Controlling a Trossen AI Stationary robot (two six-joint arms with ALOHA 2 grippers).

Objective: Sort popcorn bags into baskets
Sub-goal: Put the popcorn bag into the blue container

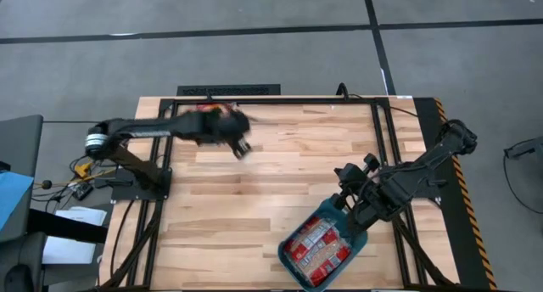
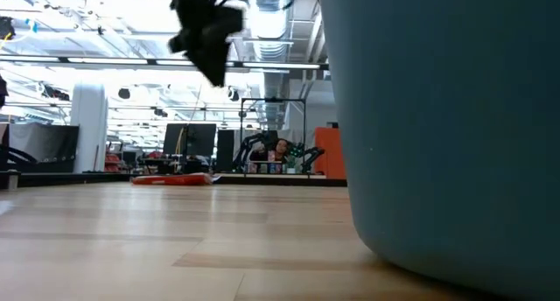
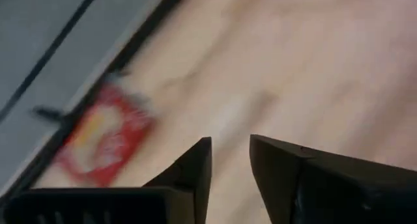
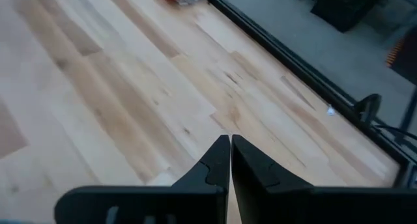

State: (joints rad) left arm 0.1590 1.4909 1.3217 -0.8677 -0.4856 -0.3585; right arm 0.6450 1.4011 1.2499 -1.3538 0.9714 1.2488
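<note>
One red popcorn bag (image 1: pixel 206 110) lies flat by the table's far edge, partly under my left arm; it also shows in the left wrist view (image 3: pixel 104 139) and the low view (image 2: pixel 171 179). My left gripper (image 1: pixel 243 149) (image 3: pixel 231 142) hangs above the wood just right of that bag, blurred, a narrow gap between its fingers and nothing in it. The teal basket (image 1: pixel 360 239) stands at the near right with several red popcorn bags (image 1: pixel 318 245) inside. My right gripper (image 1: pixel 344 175) (image 4: pixel 230 138) hovers beyond the basket's far corner, shut and empty, pointing toward the far left.
A black frame rail (image 1: pixel 280 99) runs along the table's far edge and another (image 1: pixel 383 139) down the right side. Bare wood (image 1: pixel 254 199) lies between the two arms. In the low view the basket's wall (image 2: pixel 437 117) fills the right half.
</note>
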